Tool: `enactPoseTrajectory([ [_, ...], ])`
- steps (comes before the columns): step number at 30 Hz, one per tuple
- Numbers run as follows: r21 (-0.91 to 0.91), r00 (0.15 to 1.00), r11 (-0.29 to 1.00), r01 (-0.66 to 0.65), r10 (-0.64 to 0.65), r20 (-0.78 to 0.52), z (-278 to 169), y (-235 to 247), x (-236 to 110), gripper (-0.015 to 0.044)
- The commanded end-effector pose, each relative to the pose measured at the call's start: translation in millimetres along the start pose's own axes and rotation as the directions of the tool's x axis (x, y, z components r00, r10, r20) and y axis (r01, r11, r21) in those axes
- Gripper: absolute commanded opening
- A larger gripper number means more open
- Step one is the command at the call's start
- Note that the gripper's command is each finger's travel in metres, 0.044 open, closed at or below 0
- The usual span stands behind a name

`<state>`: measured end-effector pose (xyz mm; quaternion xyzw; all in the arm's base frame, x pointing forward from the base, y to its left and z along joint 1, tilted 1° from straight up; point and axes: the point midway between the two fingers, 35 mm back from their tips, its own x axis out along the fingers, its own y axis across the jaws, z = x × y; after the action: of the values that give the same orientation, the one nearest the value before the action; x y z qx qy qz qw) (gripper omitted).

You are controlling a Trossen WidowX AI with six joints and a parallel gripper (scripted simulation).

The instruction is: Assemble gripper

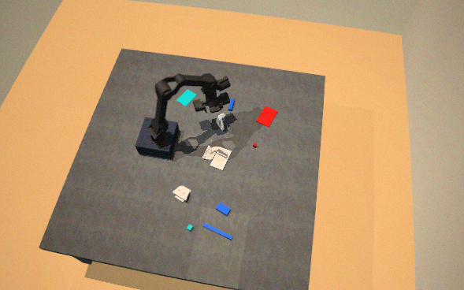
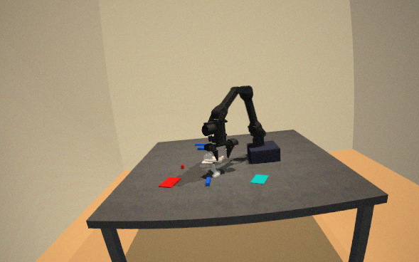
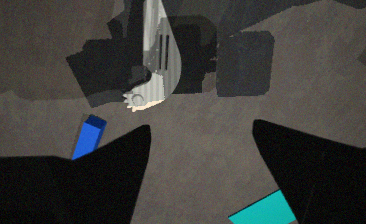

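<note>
A loose pale jaw [image 1: 221, 122] [image 2: 215, 173] [image 3: 170, 70] is on the table; its gear teeth show at its near end in the wrist view. The white gripper base [image 1: 220, 161] [image 2: 206, 162] lies farther off, with a jaw-shaped piece at its left side in the top view; whether that piece is on a pin and meshed is too small to tell. A white piece [image 1: 182, 192], apparently the housing plate, lies apart from the base. My gripper [image 2: 223, 159] [image 3: 201, 129] is open and empty, above the table beside the loose jaw, with the jaw ahead of its fingertips in the wrist view.
A blue block [image 1: 232, 104] [image 2: 208, 181] [image 3: 88, 137] and a cyan plate [image 1: 187, 98] [image 2: 260, 179] [image 3: 266, 210] lie near my gripper. A red plate [image 1: 267, 117] [image 2: 170, 182] and small red cube [image 1: 254, 145] [image 2: 182, 166] lie beyond. Another blue block [image 1: 223, 209], a blue bar [image 1: 217, 231] and a cyan cube [image 1: 190, 227] lie farther away.
</note>
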<state>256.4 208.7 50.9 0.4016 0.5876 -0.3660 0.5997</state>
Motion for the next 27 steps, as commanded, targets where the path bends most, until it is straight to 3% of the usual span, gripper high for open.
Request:
enactPoseTrajectory([
  [1, 0.000, 1.000, 1.000, 0.000, 0.000, 0.000, 0.0, -0.1, 0.0, 0.0420],
  [2, 0.000, 1.000, 1.000, 0.000, 0.000, 0.000, 0.0, -0.1, 0.0, 0.0440],
  [27, 0.000, 1.000, 1.000, 0.000, 0.000, 0.000, 0.0, -0.1, 0.0, 0.0440],
])
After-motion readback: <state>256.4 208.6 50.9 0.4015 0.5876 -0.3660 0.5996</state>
